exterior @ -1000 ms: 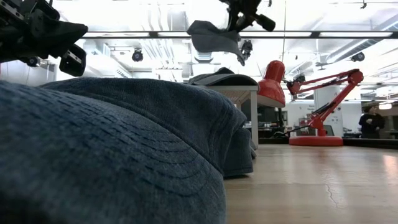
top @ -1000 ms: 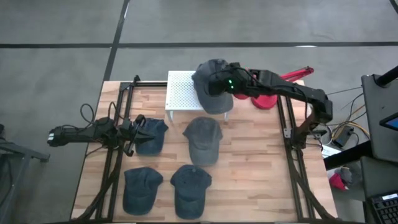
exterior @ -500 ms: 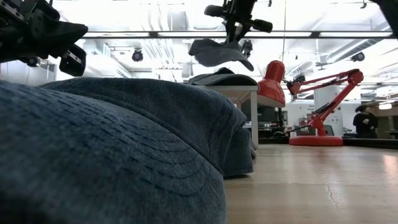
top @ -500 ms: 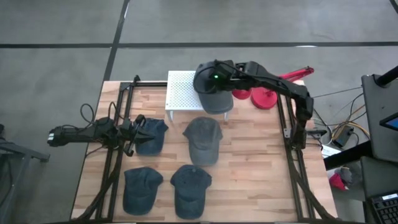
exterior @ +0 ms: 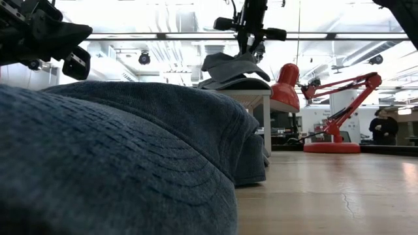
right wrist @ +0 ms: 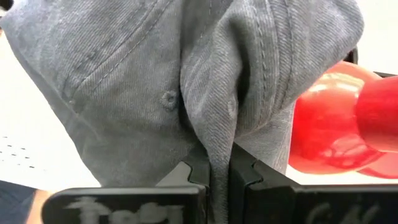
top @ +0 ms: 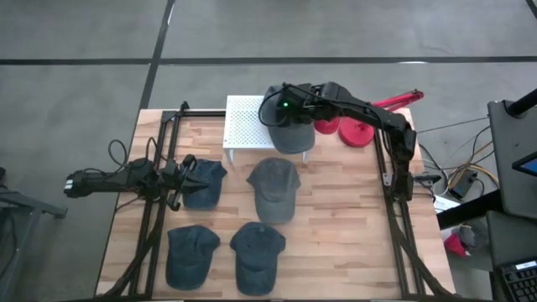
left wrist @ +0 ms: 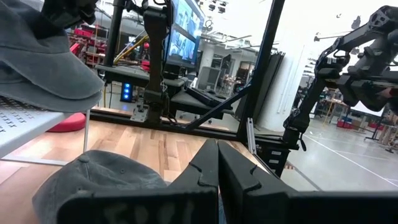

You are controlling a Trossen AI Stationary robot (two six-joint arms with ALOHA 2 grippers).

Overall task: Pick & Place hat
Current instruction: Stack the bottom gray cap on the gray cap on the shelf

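Note:
My right gripper is over the white perforated stand at the table's far middle, shut on a grey hat. In the low view this hat hangs right above a dark hat that lies on the stand's top; whether the two touch, I cannot tell. Another grey hat rests crown up on the table in front of the stand. My left gripper waits shut and level at the table's left side, beside a blue hat. My right gripper pinches a raised fold of the grey hat's crown between its two fingers. The fingers come from above, slanting down from the table's right. The hat hangs below them, clear of the table, with its brim sloping down.
Two more blue hats lie near the front edge. A red desk lamp stands at the far right, close behind my right arm. Black frame rails run along both sides. Bare wood shows at the right front.
My right gripper has gone toward the table's left and down over the stand, tipping more steeply downward. The grey hat has come down with it, from well above the stand to just over the hat that lies there.

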